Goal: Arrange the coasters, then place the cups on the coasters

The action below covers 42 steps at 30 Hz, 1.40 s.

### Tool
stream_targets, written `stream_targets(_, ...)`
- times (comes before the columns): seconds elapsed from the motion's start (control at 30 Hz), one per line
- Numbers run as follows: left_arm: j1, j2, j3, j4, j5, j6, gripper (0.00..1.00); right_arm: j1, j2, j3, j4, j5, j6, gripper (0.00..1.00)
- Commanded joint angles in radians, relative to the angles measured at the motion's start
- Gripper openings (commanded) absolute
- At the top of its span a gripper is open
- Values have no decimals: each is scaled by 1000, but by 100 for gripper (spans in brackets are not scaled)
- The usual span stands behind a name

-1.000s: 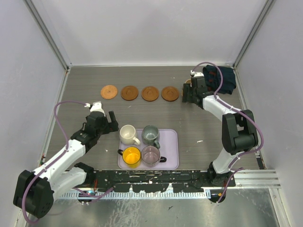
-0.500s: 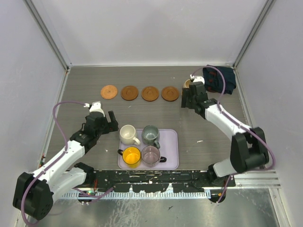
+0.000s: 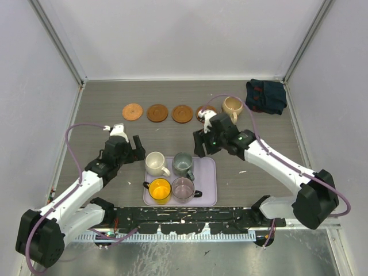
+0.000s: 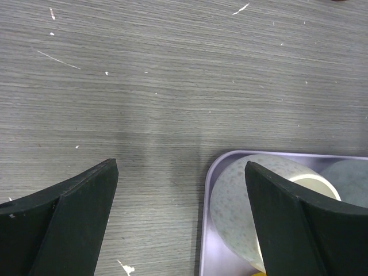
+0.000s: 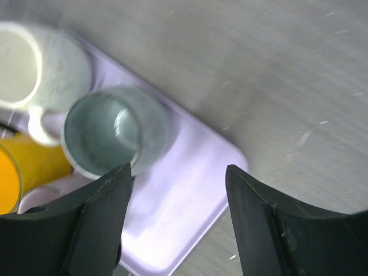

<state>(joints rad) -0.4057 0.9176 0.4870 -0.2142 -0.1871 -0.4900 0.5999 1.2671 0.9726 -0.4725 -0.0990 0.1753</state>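
Along the far side of the table [image 3: 172, 138] the coasters [image 3: 157, 112] lie in a row, only the beige cup [image 3: 232, 106] set at its right end; four cups [image 3: 155, 163] wait on the lavender tray [image 3: 207, 181], left fingers [image 4: 63, 224] and right fingers [image 5: 98, 224] apart, empty.

open left gripper [image 4: 181, 165] over grey table [image 4: 172, 75], cream cup [image 4: 233, 201] in lavender tray [image 4: 205, 190] corner, grey-green cup [image 4: 352, 178] beside it

I work on a grey wood-grained table [image 3: 172, 92], flecked with small white scuffs [image 4: 57, 59] and lit evenly, so shadows fall soft. Plain white panels close me in: a back wall [image 3: 184, 34], a left wall [image 3: 29, 115] and a right wall [image 3: 339, 103], joined by slanting aluminium posts [image 3: 57, 43]. A metal rail [image 3: 310, 214] edges the near right side, with a speckled grey surface [image 3: 172, 259] below
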Motion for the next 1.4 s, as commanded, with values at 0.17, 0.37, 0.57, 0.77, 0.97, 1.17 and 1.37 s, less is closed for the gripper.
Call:
stream_targets(0.17, -6, -67, 2, -7, 51, -13, 93, 178, 31, -10, -42, -99, 23, 73)
stream_targets(0.37, -14, -130, -7, -44, 94, -27, 94, 227, 62, -40, -27, -113, 43, 74)
stream_targets(0.57, -47, -183, -22, -84, 140, -69, 95, 267, 102, -58, -16, -116, 56, 74)
stream_targets(0.77, -112, -219, -22, -137, 137, -98, 96, 290, 151, -69, 15, -111, 75, 74)
stream_targets(0.97, -127, -219, -38, -141, 120, -116, 96, 311, 201, -62, 35, -68, 92, 71)
stream_targets(1.17, -129, -192, -41, -120, 112, -108, 96, 353, 240, -43, 19, 23, 119, 60)
stream_targets(1.37, -128, -163, -44, -92, 114, -105, 96, 394, 246, -39, 20, 123, 171, 46)
